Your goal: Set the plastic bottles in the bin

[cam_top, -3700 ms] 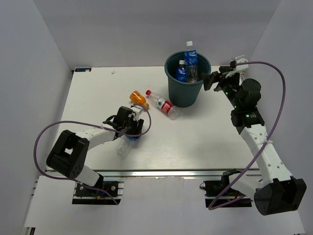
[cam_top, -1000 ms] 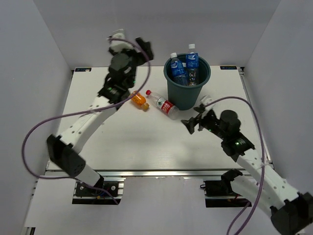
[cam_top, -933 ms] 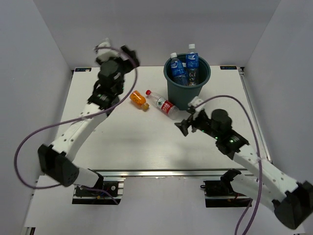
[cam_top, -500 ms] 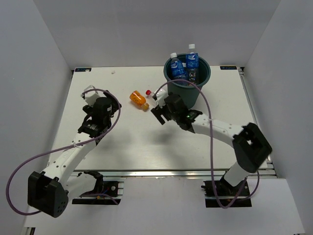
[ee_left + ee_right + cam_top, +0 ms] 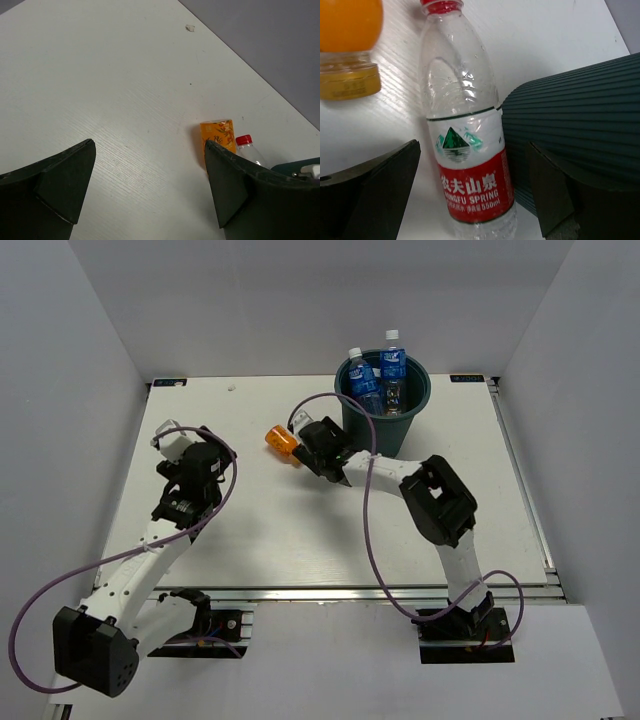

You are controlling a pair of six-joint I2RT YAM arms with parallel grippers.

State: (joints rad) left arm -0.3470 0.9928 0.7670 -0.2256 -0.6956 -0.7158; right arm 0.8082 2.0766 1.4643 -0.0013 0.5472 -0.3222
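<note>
- Right pincer (image 5: 471, 150): has swung across from the right side of the desk (image 5: 300, 530) within the last second. It now sits low over the red-labelled bottle (image 5: 462, 100), with its fingers spread wide on either side of the label and, as far as I can see, not touching it.
- Red-labelled bottle: lies on its side on the desk, unmoved, with its body just beside the wall of the bin (image 5: 383, 430) and its cap near the orange bottle (image 5: 283, 440).
- Left pincer (image 5: 150, 150): has drawn back from up by the bin to the left part of the desk. Its fingers are apart with nothing between them.
- Bin: stands at the far side of the desk. Blue-labelled bottles (image 5: 392, 362) poke up out of it.
- Blue-labelled bottle that lay by the left pincer: gone from the desk, so judged delivered.
- Orange bottle: lies on its side, unmoved.
- Standing of task: two bottles are still in sight on the desk. The red-labelled one looks next, and closing the right pincer is the step due. The bin wall is close to one finger and might be knocked.
</note>
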